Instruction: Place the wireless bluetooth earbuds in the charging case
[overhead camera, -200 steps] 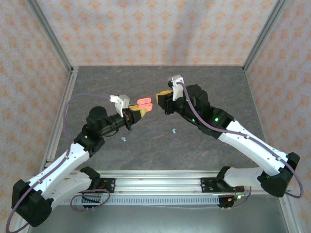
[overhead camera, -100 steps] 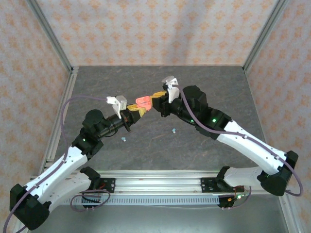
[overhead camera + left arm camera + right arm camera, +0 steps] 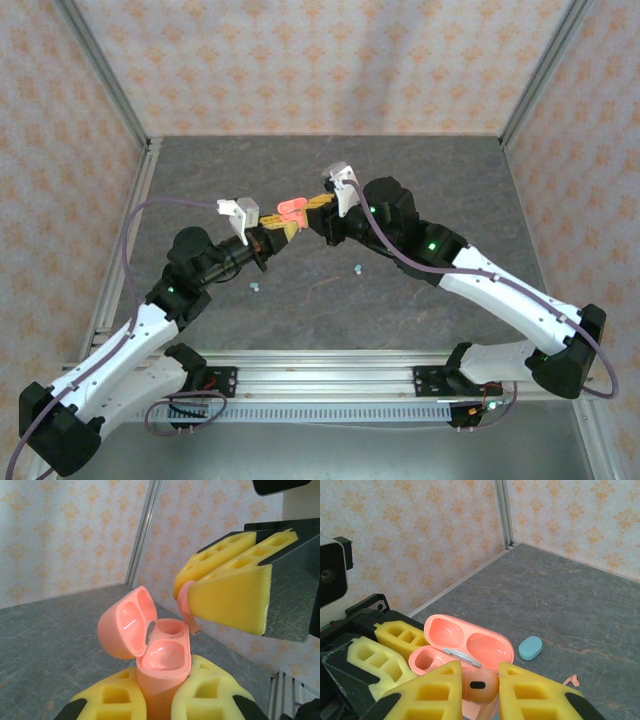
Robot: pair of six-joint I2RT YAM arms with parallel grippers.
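Observation:
My left gripper (image 3: 165,680) is shut on the lower body of a salmon charging case (image 3: 162,662), holding it upright above the table. Its lid (image 3: 124,626) is hinged open and both wells show bare. My right gripper (image 3: 480,674) is shut on a salmon-red earbud (image 3: 481,686) and holds it at the case's open rim (image 3: 432,657). In the left wrist view that earbud (image 3: 185,602) hangs at the right side of the rim. From above, the two grippers (image 3: 283,228) (image 3: 318,203) meet at the case (image 3: 293,208) mid-table.
A closed light blue case (image 3: 530,647) lies on the grey table, with a second salmon-red earbud (image 3: 572,681) next to it. Two light blue earbuds (image 3: 358,268) (image 3: 255,285) lie on the table nearer the arm bases. Patterned walls enclose the table.
My right gripper has carried the earbud left, closing the gap to the open case. The left gripper has shifted the case slightly up and back.

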